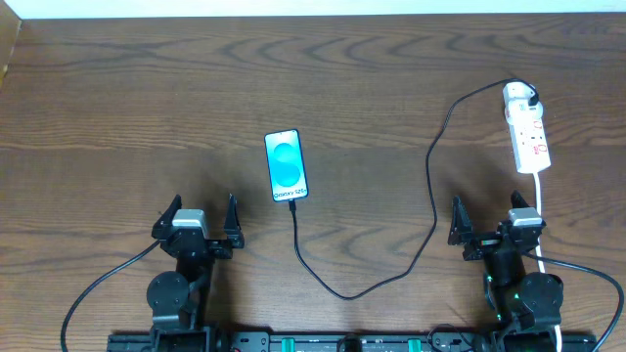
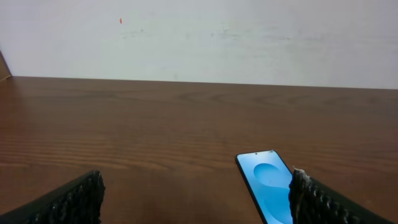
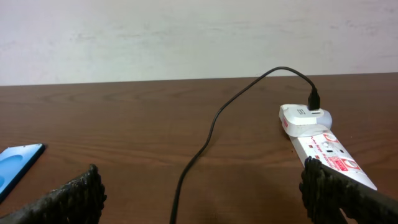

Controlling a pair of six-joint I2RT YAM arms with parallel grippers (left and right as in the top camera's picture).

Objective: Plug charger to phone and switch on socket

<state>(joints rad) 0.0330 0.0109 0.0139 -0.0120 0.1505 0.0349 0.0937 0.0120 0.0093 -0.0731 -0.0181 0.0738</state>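
The phone point(image 1: 286, 165) lies flat mid-table with its blue screen lit; it also shows in the left wrist view point(image 2: 267, 183) and at the left edge of the right wrist view point(image 3: 15, 163). The charger cable point(image 1: 430, 200) runs from the phone's near end, loops toward me, then rises to its white plug point(image 1: 519, 96) seated in the far end of the socket strip point(image 1: 529, 137). The cable point(image 3: 205, 140), plug point(image 3: 305, 117) and strip point(image 3: 329, 154) show in the right wrist view. My left gripper point(image 1: 201, 217) and right gripper point(image 1: 494, 217) are open and empty near the front edge.
The socket's white lead point(image 1: 541, 210) runs toward me past the right gripper. Thick black robot cables point(image 1: 93, 293) trail at the front corners. A pale wall point(image 2: 199, 37) stands behind the table's far edge.
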